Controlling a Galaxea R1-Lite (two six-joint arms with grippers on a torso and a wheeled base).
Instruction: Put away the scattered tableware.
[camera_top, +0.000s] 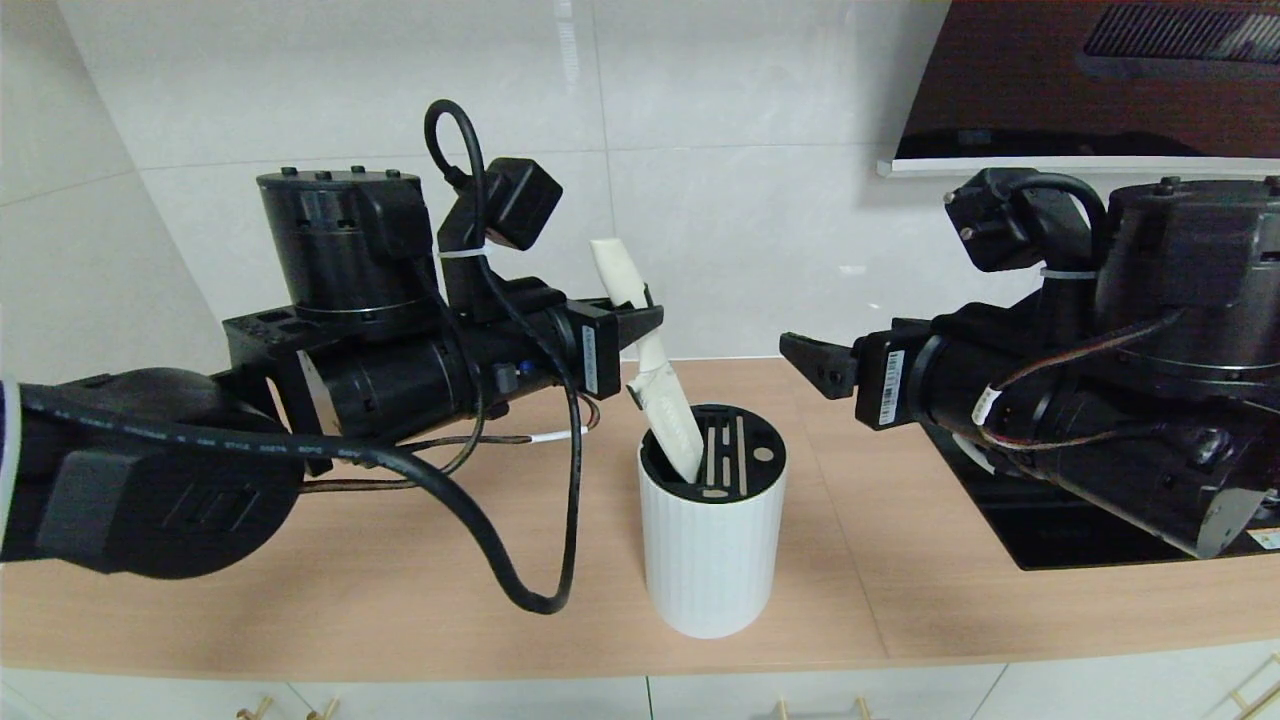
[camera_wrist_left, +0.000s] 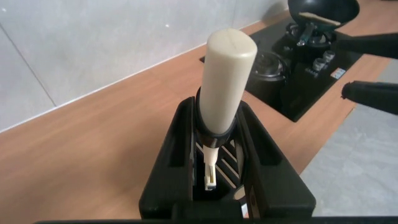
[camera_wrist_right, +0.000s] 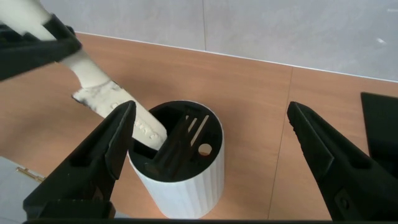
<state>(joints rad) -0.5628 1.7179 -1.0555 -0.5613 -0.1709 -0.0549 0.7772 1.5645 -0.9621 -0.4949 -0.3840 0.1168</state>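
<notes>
Left hand (camera_top: 645, 326) clamps the knife (camera_top: 668, 405) by its handle — blade tip inside the holder (camera_top: 712, 545).

Tally: single items, plus a pair of grippers.

One white ribbed holder (camera_top: 712, 540) stands on one wooden counter (camera_top: 300, 620), and one cream-handled knife (camera_top: 662, 392) leans in its top at 11 o'clock. There are two arms' ends: the left gripper (camera_top: 645, 322) at 10 o'clock from the holder and the right gripper (camera_top: 812, 362) at 2 o'clock. One black cooktop (camera_top: 1050, 530) lies at 3 o'clock with one pan (camera_wrist_left: 323, 9) on it. One hood (camera_top: 1090, 80) hangs at 1 o'clock. The holder's top has one round hole (camera_top: 764, 454).
</notes>
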